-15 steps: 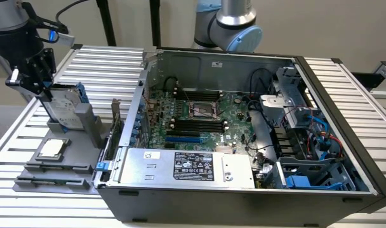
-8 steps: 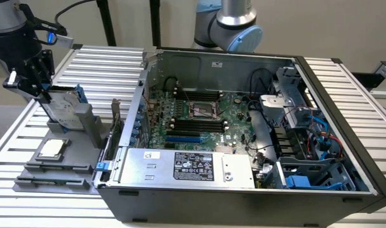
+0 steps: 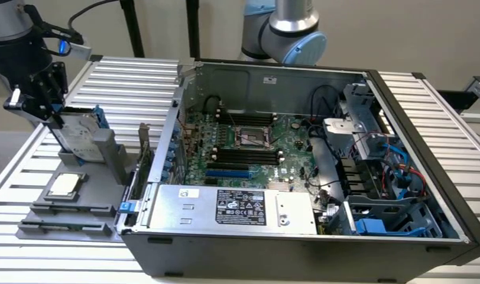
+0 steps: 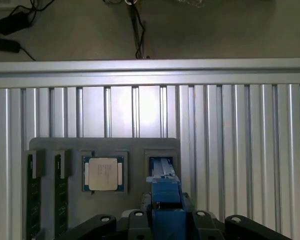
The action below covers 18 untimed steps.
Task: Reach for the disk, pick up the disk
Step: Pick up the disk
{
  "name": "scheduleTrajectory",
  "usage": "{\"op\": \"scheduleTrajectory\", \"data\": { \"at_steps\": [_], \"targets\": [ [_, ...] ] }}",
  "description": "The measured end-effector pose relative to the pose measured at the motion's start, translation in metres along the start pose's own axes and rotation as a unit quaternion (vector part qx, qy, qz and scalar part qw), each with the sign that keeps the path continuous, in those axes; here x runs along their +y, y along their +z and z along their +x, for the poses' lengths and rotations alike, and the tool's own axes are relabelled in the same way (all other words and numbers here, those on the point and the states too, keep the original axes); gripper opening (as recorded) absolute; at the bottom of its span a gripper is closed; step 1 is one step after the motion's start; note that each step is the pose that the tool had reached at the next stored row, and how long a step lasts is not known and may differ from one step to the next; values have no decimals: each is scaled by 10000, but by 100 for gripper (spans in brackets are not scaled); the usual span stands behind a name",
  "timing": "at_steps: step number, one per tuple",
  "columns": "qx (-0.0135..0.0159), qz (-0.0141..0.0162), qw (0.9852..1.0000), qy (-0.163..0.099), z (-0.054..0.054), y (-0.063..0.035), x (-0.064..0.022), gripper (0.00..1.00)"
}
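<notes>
The disk (image 3: 78,135) is a silver-grey drive in a blue bracket. It stands on edge, tilted, with its lower end in a slot of the grey holder (image 3: 107,155) at the exterior view's left. My gripper (image 3: 57,121) comes down from above and is shut on the disk's upper end. In the wrist view the blue bracket edge of the disk (image 4: 165,192) runs from the slot up between my gripper (image 4: 166,214), whose black fingers (image 4: 142,212) press against both of its sides.
A square silver CPU chip (image 3: 65,184) (image 4: 103,173) lies in the grey holder tray (image 3: 35,228) beside the disk's slot, next to memory sticks (image 4: 34,200). An open computer case (image 3: 429,177) takes up the slatted table's middle and right. Another arm's base (image 3: 287,29) stands behind it.
</notes>
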<state>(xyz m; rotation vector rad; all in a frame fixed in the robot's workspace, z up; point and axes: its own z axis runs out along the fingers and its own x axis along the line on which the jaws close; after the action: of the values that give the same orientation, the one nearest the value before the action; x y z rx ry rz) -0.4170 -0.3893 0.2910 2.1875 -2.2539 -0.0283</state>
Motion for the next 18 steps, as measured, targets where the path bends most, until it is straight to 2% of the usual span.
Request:
{"op": "scheduleTrajectory", "data": {
  "at_steps": [12,18],
  "targets": [
    [0,0,10000,0,-84,0,2,33],
    [0,0,10000,0,-88,1,3,33]
  ]
}}
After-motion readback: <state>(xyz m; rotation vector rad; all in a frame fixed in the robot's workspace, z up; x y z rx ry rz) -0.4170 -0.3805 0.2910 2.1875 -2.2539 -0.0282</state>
